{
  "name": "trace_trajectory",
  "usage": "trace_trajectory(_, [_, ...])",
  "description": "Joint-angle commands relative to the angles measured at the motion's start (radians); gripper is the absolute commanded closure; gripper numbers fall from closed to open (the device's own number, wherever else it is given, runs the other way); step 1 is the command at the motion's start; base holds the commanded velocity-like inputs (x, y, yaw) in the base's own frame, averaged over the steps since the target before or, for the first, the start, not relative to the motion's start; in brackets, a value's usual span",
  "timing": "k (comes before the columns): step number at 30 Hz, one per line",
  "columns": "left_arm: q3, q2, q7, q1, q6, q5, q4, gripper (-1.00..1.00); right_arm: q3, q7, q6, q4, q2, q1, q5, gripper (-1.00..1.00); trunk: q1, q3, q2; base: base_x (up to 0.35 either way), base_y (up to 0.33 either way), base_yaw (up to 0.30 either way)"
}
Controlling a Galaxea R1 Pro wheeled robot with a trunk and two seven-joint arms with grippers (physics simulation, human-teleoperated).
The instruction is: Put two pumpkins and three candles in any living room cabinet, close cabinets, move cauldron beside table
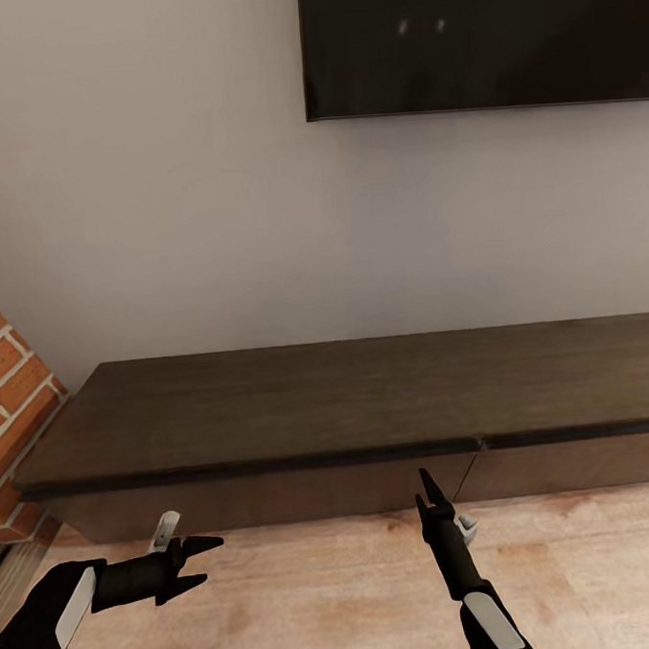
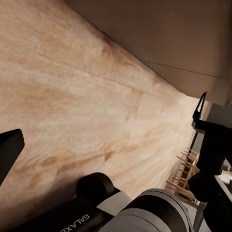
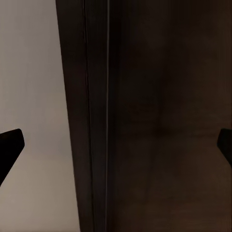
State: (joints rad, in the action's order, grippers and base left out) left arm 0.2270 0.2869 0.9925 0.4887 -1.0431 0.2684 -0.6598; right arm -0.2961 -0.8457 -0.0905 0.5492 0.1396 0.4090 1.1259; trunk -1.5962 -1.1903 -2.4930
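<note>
The left claw (image 1: 212,560) hangs open and empty over the wood floor (image 1: 312,585), its arm marked "GALAXEA". Just ahead of both claws stands the cabinet (image 1: 367,399), fronts shut. The right claw (image 1: 429,496), fingers spread and empty, points at its front edge, below the television (image 1: 477,37).

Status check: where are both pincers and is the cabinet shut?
Left pincer open, empty, low over the floor. Right pincer open, empty, pointing at the cabinet front. Cabinet looks shut. Nothing in the way.

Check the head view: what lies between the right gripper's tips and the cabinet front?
Nothing. In the head view, the right gripper points at the cabinet front, with bare wooden floor below.
</note>
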Motion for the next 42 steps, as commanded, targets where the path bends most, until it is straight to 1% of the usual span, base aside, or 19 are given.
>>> trace_trajectory(1, [0.0, 0.0, 0.0, 0.0, 0.0, 0.0, 0.0, -1.0, 0.0, 0.0, 0.0, 0.0, 0.0, 0.0, 0.0, -1.0, 0.0, 0.0, 0.0, 0.07, 0.0, 0.0])
trace_trajectory(7, [0.0, 0.0, 0.0, 0.0, 0.0, 0.0, 0.0, -1.0, 0.0, 0.0, 0.0, 0.0, 0.0, -0.001, 0.0, -1.0, 0.0, 0.0, 0.0, 0.153, 0.0, 0.0])
trace_trajectory(12, [0.001, 0.0, 0.0, 0.0, 0.0, 0.001, 0.0, -1.0, 0.0, 0.001, 0.0, -0.001, 0.0, 0.0, 0.0, -1.0, 0.0, 0.0, 0.0, 0.044, 0.0, 0.0])
trace_trajectory(13, [0.001, 0.0, 0.0, 0.0, 0.0, 0.001, 0.0, -1.0, 0.0, 0.001, 0.0, -0.001, 0.0, 0.0, 0.0, -1.0, -0.004, -0.003, -0.007, 0.01, 0.0, 0.0])
trace_trajectory(17, [0.001, 0.0, 0.0, 0.0, 0.0, 0.002, 0.0, -1.0, 0.0, 0.002, 0.0, -0.001, 0.0, -0.001, 0.0, -1.0, -0.006, -0.019, -0.008, 0.005, 0.0, 0.0])
trace_trajectory(20, [0.001, 0.0, 0.014, 0.0, 0.0, 0.001, 0.0, -1.0, 0.0, 0.001, 0.0, -0.001, 0.0, 0.0, 0.0, -1.0, -0.006, -0.019, -0.008, 0.001, 0.0, 0.0])
trace_trajectory(24, [0.0, 0.0, 0.058, 0.0, 0.0, 0.0, 0.0, -1.0, 0.0, 0.001, 0.0, -0.002, 0.0, -0.001, 0.0, -1.0, -0.006, -0.019, -0.008, 0.0, 0.0, 0.0])
trace_trajectory(26, [0.0, 0.0, 0.067, 0.0, 0.0, -0.001, 0.0, -1.0, 0.0, 0.0, 0.0, -0.002, 0.0, 0.0, 0.0, -1.0, -0.006, -0.019, -0.008, 0.0, 0.0, 0.0])
trace_trajectory(42, [-0.001, 0.0, 0.078, 0.0, 0.0, -0.002, 0.001, -1.0, 0.005, -0.01, 0.0, -0.002, 0.003, 0.0, -0.004, -1.0, -0.006, -0.019, -0.008, 0.039, 0.0, 0.0])
